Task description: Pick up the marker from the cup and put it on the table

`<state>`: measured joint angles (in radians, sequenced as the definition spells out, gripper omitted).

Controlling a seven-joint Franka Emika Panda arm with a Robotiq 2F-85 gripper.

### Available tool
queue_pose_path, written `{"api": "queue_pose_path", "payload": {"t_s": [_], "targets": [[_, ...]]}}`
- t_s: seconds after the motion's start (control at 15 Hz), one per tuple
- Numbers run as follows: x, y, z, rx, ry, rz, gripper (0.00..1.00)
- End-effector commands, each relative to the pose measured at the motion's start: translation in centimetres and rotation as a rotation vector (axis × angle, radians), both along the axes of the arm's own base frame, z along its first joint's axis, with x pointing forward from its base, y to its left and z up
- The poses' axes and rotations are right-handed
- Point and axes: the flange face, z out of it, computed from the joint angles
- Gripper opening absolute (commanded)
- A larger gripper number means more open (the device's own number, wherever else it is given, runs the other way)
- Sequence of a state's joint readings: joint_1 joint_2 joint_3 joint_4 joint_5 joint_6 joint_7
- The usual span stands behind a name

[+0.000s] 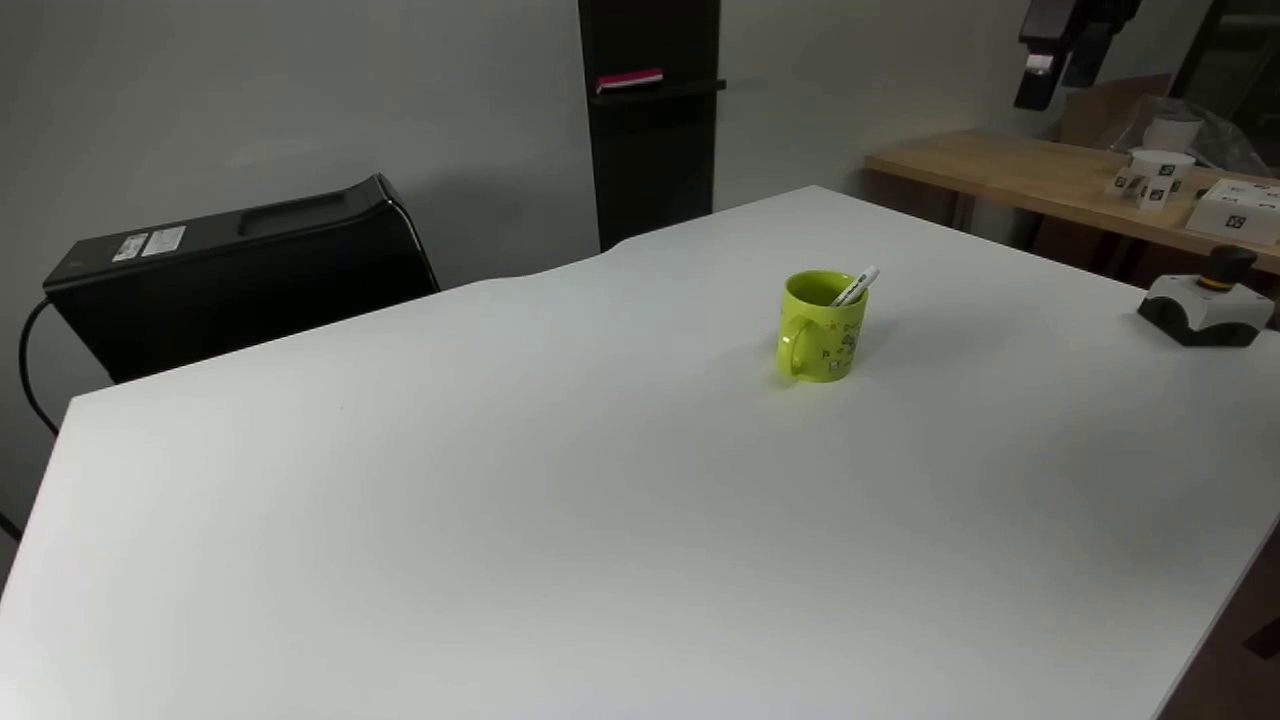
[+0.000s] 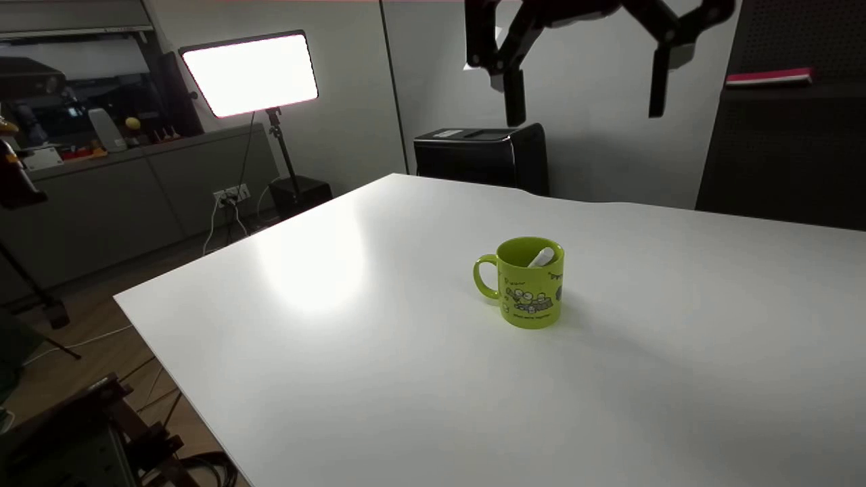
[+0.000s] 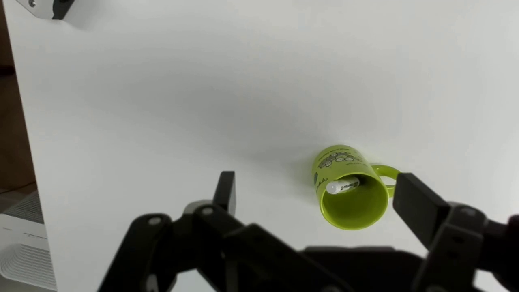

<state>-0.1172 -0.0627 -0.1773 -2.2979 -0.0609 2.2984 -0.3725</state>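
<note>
The lime-green cup point(image 1: 815, 350) stands upright on the white table point(image 1: 500, 500); it also shows in an exterior view point(image 2: 530, 297) and in the wrist view point(image 3: 357, 211). The marker point(image 1: 857, 286) leans inside it with its white end just above the rim; it shows too in an exterior view point(image 2: 541, 258) and the wrist view point(image 3: 344, 185). Its lower part and cap are hidden in the cup. My gripper point(image 2: 586, 120) is open and empty, high above the table. In the wrist view the cup appears between the fingers point(image 3: 316, 176), nearer the right finger, with its handle towards that finger.
A white and black emergency stop box point(image 1: 1207, 305) sits at the table's edge. A wooden table point(image 1: 1020, 165) with white boxes and a cup stands beyond it. A black casing point(image 1: 250, 270) is behind the white table. A lit panel lamp point(image 2: 250, 74) stands further back.
</note>
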Motion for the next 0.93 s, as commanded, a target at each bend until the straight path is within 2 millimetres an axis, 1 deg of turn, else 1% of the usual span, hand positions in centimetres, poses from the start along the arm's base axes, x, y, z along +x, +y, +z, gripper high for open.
{"api": "queue_pose_path", "payload": {"t_s": [0.0, 0.4, 0.53, 0.87], "targets": [[0.0, 0.0, 0.1, 0.000, 0.000, 0.000, 1.00], [0.0, 0.0, 0.1, -0.001, -0.001, 0.000, 1.00], [0.6, 0.0, -0.9, 0.001, 0.005, -0.010, 1.00], [1.8, 0.0, -2.2, -0.013, -0.046, -0.050, 1.00]]}}
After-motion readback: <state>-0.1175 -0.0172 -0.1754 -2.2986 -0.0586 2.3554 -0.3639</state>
